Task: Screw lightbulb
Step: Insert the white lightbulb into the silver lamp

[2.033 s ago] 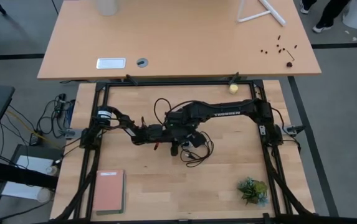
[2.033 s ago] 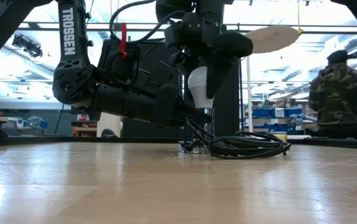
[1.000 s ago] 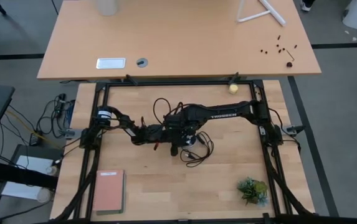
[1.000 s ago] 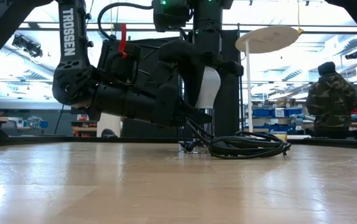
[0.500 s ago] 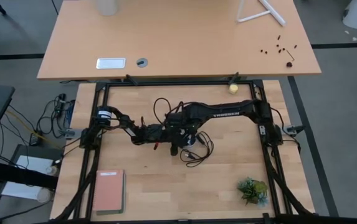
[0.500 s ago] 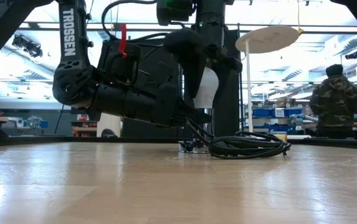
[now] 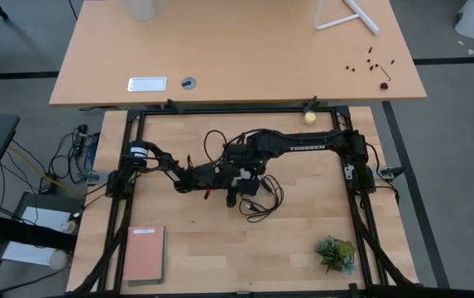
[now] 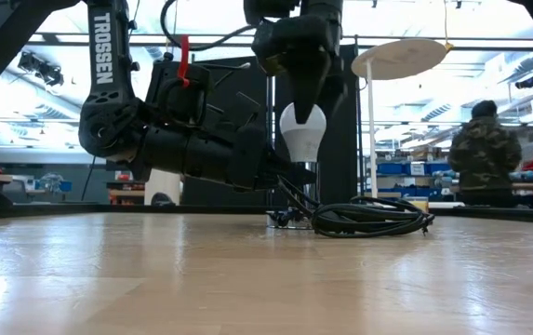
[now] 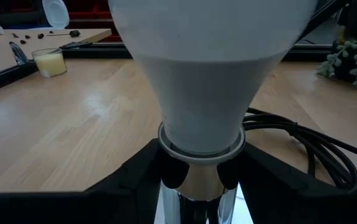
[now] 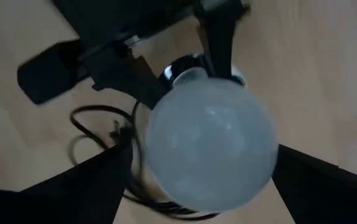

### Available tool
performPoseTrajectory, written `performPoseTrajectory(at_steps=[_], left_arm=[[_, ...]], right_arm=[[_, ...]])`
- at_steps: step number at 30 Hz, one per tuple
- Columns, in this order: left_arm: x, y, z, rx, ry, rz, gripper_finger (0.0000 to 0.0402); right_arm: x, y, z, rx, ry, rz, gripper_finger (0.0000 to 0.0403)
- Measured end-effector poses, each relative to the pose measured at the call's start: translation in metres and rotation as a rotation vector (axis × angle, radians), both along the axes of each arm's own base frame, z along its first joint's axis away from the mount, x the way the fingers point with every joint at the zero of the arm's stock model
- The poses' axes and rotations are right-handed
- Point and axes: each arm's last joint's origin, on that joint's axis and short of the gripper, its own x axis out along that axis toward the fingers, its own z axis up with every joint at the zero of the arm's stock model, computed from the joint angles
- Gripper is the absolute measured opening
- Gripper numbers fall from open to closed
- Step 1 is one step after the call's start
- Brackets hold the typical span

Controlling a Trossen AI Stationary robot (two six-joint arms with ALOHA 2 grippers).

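Mid-table, the right gripper (image 8: 305, 88) hangs spread wide over the lightbulb (image 8: 302, 131), not touching it; left gripper (image 9: 197, 180) clamps the silver socket (image 9: 198, 193) underneath.

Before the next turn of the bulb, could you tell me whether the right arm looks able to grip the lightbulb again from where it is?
Probably yes: the right gripper sits directly above the lightbulb with its fingers open on either side, nothing between them. The left gripper holds only the socket below.

The white frosted lightbulb (image 8: 302, 132) stands upright, round end up, narrow base down in a silver socket (image 9: 198, 190).
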Motion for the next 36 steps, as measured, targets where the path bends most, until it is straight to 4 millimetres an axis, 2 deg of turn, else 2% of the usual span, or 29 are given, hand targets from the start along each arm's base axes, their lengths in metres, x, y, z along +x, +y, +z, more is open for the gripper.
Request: performPoseTrajectory(at_steps=[6,11,14,19,27,30,36], left_arm=[[0.000,0.000,0.000,-0.004,-0.002,0.001,0.0190],[0.000,0.000,0.000,-0.003,-0.002,-0.002,0.0190],[0.000,0.000,0.000,-0.003,-0.002,-0.003,0.0190],[0.000,0.000,0.000,0.000,-0.002,-0.004,0.0190],[0.000,0.000,0.000,0.000,-0.002,-0.004,0.0190],[0.000,0.000,0.000,0.000,-0.002,-0.004,0.0190],[0.000,-0.001,0.001,-0.001,-0.002,-0.009,0.0190]], right_arm=[[0.003,0.001,0.000,-0.188,-0.014,0.336,0.0374],[0.007,0.008,0.001,-0.238,-0.041,0.649,0.0374],[0.012,0.013,0.002,-0.272,-0.090,0.766,0.0374],[0.012,0.017,0.000,-0.264,-0.108,0.871,0.0374],[0.006,0.018,-0.026,-0.253,-0.030,0.977,0.0367],[0.007,0.018,-0.030,-0.258,-0.044,0.963,0.0344],[0.008,0.017,-0.030,-0.251,-0.052,0.911,0.0272]])
